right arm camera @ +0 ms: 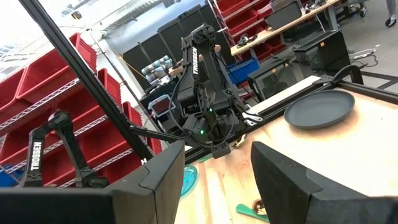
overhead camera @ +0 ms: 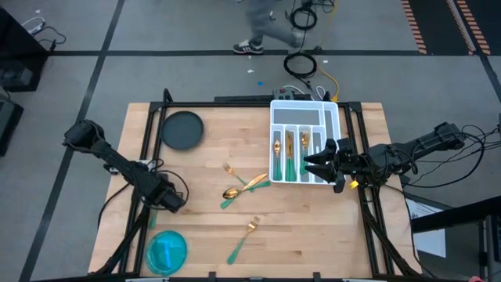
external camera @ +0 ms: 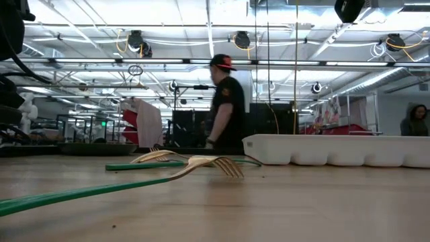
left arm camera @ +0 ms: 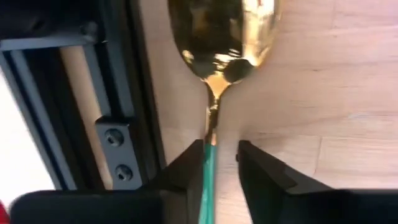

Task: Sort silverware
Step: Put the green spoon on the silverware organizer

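Here, left hand [left arm camera: 221, 165] straddles glossy spoon [left arm camera: 219, 43].

Pale butcher-block wooden table [overhead camera: 313, 227] is showing matt, smooth planks. Gold-headed, green-handled spoon [left arm camera: 214, 68] is gleaming like polished metal, its slim handle looking plastic. White compartmented tray [overhead camera: 333, 117] is appearing smooth plastic; dark round plate [overhead camera: 182, 129] is looking matt.

At the top of your left wrist frame the spoon [left arm camera: 219, 37] bowl runs off the edge, and its green handle vanishes between the left pincer [left arm camera: 221, 163] fingers. In your low view the nearest fork [external camera: 121, 180] handle exits lower left, blurred.
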Controlling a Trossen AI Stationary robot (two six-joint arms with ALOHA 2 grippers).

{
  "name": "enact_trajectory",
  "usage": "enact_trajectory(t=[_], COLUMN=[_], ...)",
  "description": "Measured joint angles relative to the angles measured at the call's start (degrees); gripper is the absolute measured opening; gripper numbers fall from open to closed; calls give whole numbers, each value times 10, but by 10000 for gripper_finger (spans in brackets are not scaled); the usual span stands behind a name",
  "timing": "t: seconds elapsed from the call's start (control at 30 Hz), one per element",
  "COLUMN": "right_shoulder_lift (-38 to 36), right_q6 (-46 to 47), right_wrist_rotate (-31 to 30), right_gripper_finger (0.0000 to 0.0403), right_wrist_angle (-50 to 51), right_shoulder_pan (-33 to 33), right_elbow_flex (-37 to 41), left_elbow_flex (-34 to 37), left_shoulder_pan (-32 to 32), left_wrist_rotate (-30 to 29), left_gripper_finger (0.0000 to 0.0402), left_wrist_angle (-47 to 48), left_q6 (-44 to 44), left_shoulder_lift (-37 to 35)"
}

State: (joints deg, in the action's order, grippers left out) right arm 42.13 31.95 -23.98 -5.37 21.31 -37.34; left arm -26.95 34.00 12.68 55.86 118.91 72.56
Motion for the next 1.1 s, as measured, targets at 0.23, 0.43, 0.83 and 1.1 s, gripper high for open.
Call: enact_trajectory(t=[0.23,0.43,0.83,1.1], right_shoulder_lift=[0,0,0,0], right_q6=[2,1,-14,-28], right_wrist_rotate=[0,0,0,0], right_gripper_finger=[178,178,178,178], right_wrist_angle=[0,0,0,0], right_shoulder_pan=[0,0,0,0], right_elbow_flex=[0,0,0,0], left_elbow_flex=[5,3,-83,-148], left_shoulder_pan=[0,0,0,-8], left_wrist_rotate=[-13,-17,-83,-161], left_gripper_finger=[14,10,8,8], left_wrist_angle=[-16,-21,-31,-33], left_q6=[-28,-25,-21,-7], left_shoulder_lift=[-1,0,4,3])
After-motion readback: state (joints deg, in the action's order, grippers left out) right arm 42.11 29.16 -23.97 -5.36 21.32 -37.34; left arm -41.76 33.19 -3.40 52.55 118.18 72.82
